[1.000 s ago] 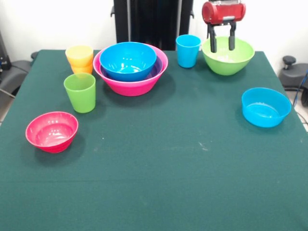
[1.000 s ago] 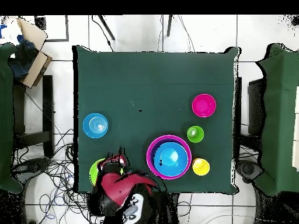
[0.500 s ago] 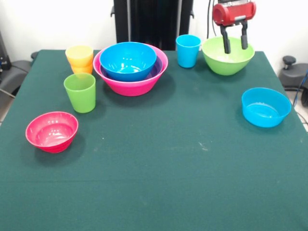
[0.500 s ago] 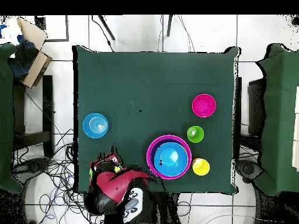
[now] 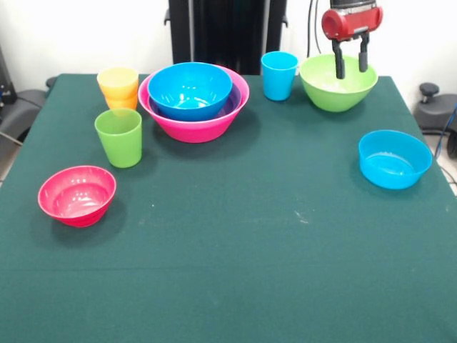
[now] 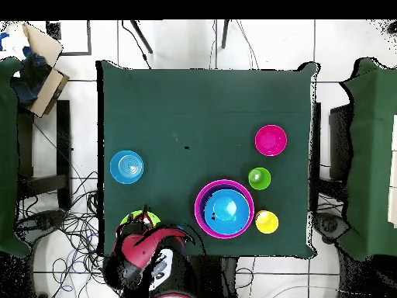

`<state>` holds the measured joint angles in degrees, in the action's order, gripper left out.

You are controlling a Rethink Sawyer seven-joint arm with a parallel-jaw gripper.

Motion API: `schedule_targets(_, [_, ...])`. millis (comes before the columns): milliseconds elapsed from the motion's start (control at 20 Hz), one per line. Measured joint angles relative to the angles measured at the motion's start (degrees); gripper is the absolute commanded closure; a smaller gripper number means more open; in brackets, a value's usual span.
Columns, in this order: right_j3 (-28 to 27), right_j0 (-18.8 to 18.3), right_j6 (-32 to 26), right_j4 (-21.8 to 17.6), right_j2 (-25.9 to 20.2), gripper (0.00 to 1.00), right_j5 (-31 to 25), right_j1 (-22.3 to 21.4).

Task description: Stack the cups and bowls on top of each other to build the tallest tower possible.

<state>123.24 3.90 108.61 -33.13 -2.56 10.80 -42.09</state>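
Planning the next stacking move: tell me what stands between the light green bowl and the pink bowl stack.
The small blue plastic cup stands upright between the large light green plastic bowl and the large pink plastic bowl holding the nested blue bowl. The open gripper hovers over the green bowl.

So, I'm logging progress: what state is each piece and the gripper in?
gripper: jaws open, empty, above the light green bowl
light green bowl: upright, alone
blue cup: upright, alone
pink bowl: holds nested bowls
yellow cup: stacked in orange cup
green cup: upright, alone
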Motion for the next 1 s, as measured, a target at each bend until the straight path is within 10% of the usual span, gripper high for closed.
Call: schedule_targets(1000, [-0.1, -0.6, 0.0, 0.0, 0.0, 0.0, -1.7, 2.1])
